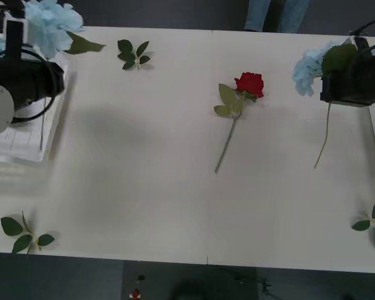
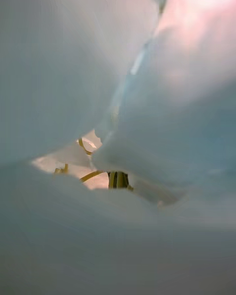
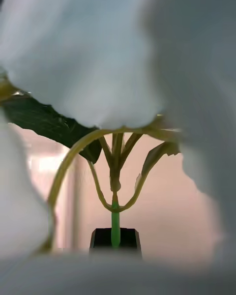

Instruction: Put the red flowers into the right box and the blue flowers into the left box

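The right end effector (image 1: 337, 87) holds a pale sky-blue artificial flower cluster (image 1: 309, 70) by the surface's right edge, stem hanging; the white surface (image 1: 144, 162) lies open leftward to a deep-red artificial rose (image 1: 249, 84); the left end effector (image 1: 31, 75) grips another pale-blue cluster (image 1: 50, 25) over the white slotted plastic tray (image 1: 25, 147).

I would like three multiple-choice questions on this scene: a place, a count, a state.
1. The red rose is: A on the table; B in the left box; C in the right box.
2. Loose leaf sprigs on the table: A one; B three; C five.
3. The rose: A lies flat; B stands upright; C hangs in the air.
Answers: A, the bloom lies near the table's middle. B, sprigs lie at three separate spots. A, its stem rests along the table.
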Motion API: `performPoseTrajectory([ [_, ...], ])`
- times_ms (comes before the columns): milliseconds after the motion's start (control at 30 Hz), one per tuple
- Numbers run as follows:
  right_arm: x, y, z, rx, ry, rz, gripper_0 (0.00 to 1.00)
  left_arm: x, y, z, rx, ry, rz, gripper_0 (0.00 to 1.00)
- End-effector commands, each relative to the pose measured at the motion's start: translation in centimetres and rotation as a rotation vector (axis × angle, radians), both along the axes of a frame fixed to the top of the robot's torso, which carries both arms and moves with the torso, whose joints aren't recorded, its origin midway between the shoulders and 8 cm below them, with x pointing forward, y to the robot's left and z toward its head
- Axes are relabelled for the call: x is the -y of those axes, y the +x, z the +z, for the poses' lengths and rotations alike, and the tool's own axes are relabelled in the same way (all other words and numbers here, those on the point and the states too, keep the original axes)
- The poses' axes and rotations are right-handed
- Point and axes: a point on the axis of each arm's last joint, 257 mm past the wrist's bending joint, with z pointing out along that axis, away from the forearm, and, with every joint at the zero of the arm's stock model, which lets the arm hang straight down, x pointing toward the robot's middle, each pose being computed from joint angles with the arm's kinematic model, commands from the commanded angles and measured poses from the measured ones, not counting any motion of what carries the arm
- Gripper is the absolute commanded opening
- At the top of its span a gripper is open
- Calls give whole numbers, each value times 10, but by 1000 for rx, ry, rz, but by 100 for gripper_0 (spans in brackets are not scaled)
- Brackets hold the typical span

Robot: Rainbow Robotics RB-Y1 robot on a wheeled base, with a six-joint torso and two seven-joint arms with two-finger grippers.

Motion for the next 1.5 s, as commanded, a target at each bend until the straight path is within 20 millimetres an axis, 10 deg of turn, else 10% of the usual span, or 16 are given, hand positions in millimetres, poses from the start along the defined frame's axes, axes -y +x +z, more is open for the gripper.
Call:
performPoseTrajectory([
  [33,12,9,42,85,-32,104,0,-53,0,68,133,111,68,0],
  [533,-68,-35,103,317,429,594,0,-216,-36,66,77,185,351,0],
  [667,-94,-59,109,405,454,708,0,-222,-38,55,55,186,353,71],
  [833,-124,-88,121,501,493,830,0,-216,-40,44,40,197,323,89],
  [1000,-141,-101,136,625,478,908,0,-167,-46,24,5,206,141,89],
  [1300,-188,-105,149,712,578,880,0,61,-99,-45,-179,-155,-471,89],
  [1500,-209,-110,151,744,591,881,0,139,-125,-66,-195,-236,-701,90],
])
